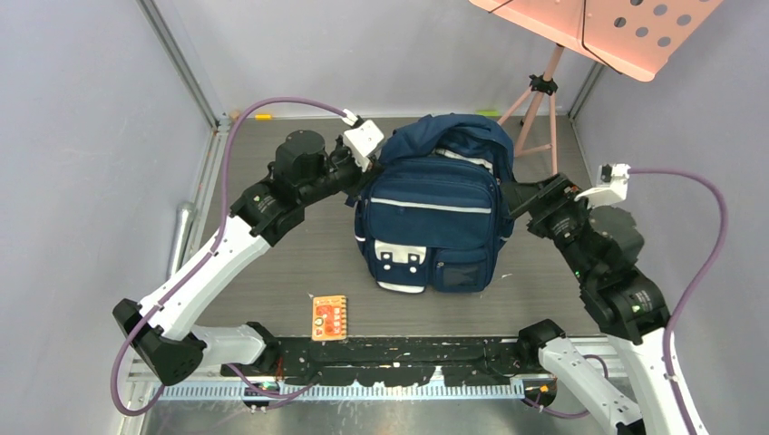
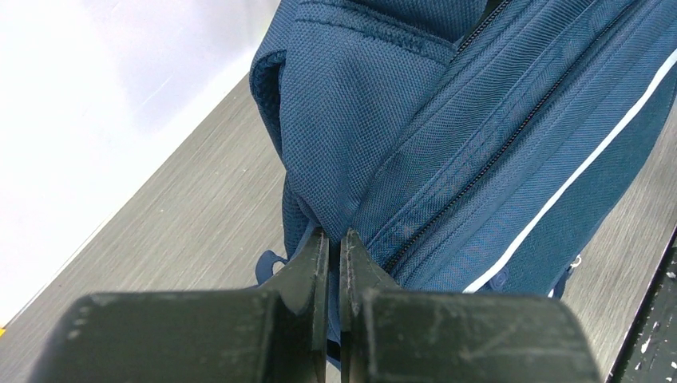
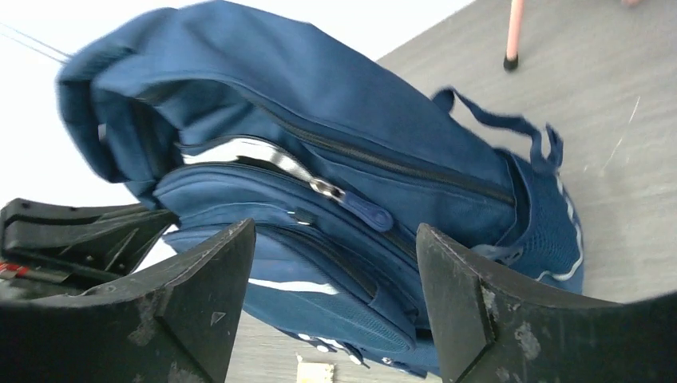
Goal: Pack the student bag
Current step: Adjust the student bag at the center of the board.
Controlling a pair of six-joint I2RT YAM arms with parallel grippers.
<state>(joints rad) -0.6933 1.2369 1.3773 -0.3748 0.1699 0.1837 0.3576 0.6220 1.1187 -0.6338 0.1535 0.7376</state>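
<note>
The student bag (image 1: 435,213), navy with pale stripes, stands upright mid-table with its top flap folded open. My left gripper (image 1: 363,188) is at its left side; in the left wrist view the gripper (image 2: 335,233) is shut on a fold of the bag's fabric (image 2: 343,120) beside a zip. My right gripper (image 1: 513,198) is at the bag's right side. In the right wrist view the gripper (image 3: 335,227) stands open, the bag (image 3: 319,120) and a zip pull (image 3: 363,214) lying just beyond its fingertips, with nothing gripped.
A small orange booklet (image 1: 329,317) lies flat on the table in front of the bag, near the front rail. A pink music stand (image 1: 589,23) on a tripod (image 1: 537,100) stands at the back right. Grey walls close in both sides.
</note>
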